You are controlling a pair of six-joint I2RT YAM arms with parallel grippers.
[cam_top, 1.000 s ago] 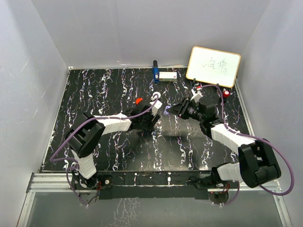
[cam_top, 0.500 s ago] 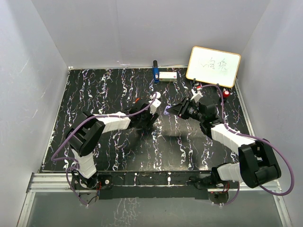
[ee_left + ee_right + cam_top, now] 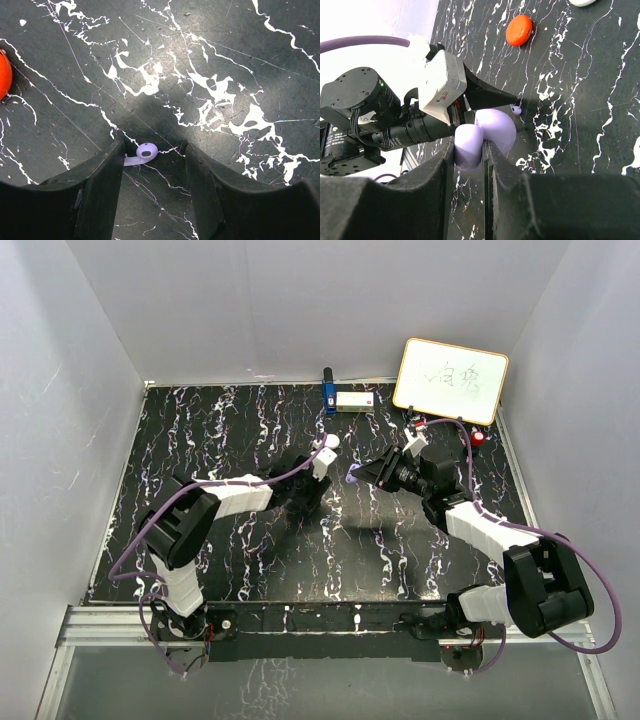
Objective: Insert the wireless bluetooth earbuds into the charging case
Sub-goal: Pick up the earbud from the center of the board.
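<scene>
While the lilac earbud [image 3: 141, 153] lies on the desk [image 3: 200, 440] midway between its side edges, it is straddled by the spread left gripper [image 3: 154, 146], seemingly ready for pinching, and the opened charging case [image 3: 495, 130] is clamped in the right gripper [image 3: 469, 150] nearby, apparently to receive it.

No word or number can be read for certain. The white rectangular wipe-board with a pale frame [image 3: 450, 380], standing at the far right corner of the black, white-veined bench [image 3: 200, 440], bears dark handwritten strokes. They seem to be two characters side by side, too small and faint to make out. The small white oblong box [image 3: 354, 400] at the far edge of the bench carries a tiny red mark on its face, too small to tell whether it is a logo or lettering.
</scene>
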